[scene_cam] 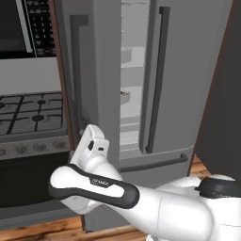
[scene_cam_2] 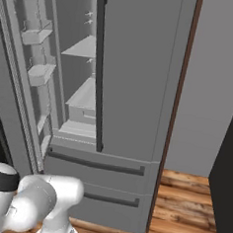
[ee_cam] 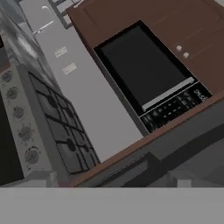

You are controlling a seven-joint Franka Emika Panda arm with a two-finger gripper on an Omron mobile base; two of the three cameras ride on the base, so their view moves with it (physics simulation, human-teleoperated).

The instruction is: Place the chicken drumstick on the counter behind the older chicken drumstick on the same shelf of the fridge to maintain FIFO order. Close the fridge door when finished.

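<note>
Fridge (scene_cam: 188,70) opened, closing step under way

The gripper (scene_cam: 90,135) is raised beside the open door (scene_cam: 101,61), jaws spread wide and empty. The older chicken drumstick (scene_cam: 124,95) is seen at 1 o'clock from it, on a shelf (scene_cam_2: 84,97). The arm is best used to push the door shut from its outer side.

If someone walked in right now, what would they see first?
The big grey fridge with its left door swung open, showing pale shelves inside. In the left base view a small golden-tan lump sits deep in the gap, and the white robot arm bends in front, beside the gas stove.
</note>
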